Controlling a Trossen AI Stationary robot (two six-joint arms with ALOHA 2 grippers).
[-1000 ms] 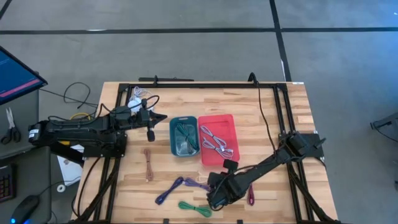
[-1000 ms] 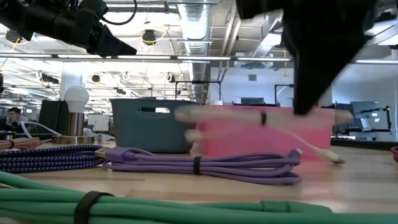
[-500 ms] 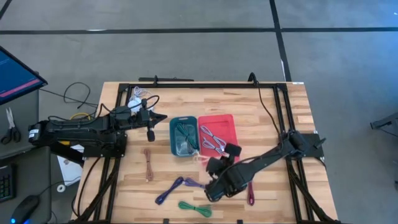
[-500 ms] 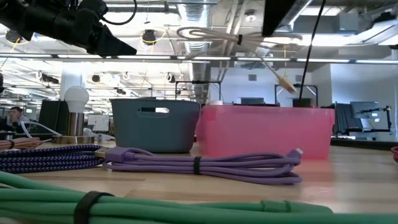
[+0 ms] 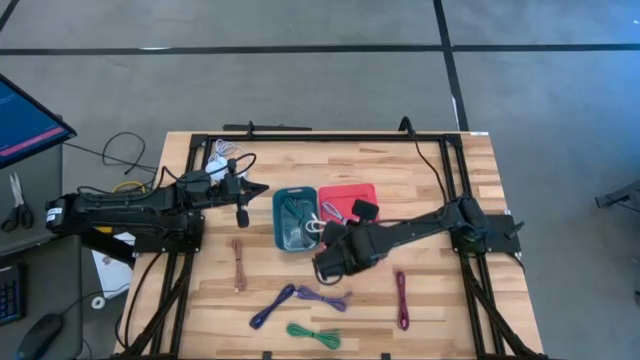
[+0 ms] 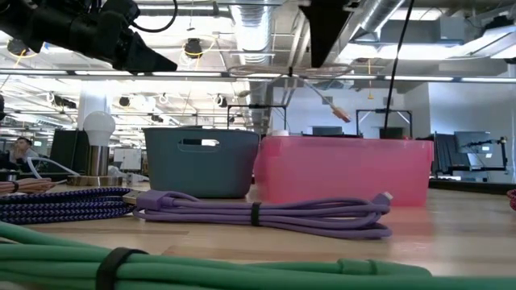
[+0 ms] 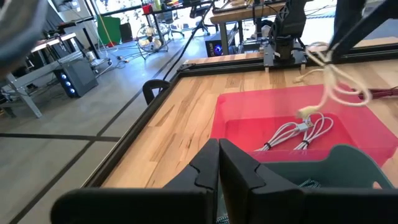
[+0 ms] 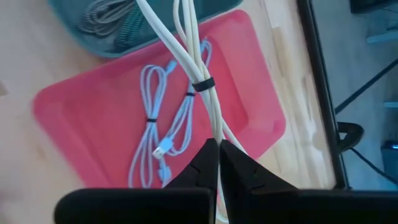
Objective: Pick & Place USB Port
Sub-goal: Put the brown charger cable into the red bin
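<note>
My right gripper is shut on a whitish bundled USB cable and holds it in the air above the pink tray and the teal bin. The cable also shows in the low view, high above both bins. The pink tray holds two white cable bundles; the teal bin holds grey cables. My left gripper is shut and empty, in the air just left of the teal bin. My right gripper pinches the bundle's strands between its two fingers, a little below the black tie. The fingers come from above. The cable is lifted clear of the table and the bins, and one connector end dangles below the bundle.
Loose cable bundles lie on the near half of the table: purple, blue-purple, green, maroon, brown. A black frame runs along the far edge of the table. A white bulb and cords lie at the far left.
My right gripper, shut on the whitish cable, has risen from the table's near side and gone toward the far edge and a little left, to above the bins. The cable has been lifted clear of the table and now hangs high over the bins.
</note>
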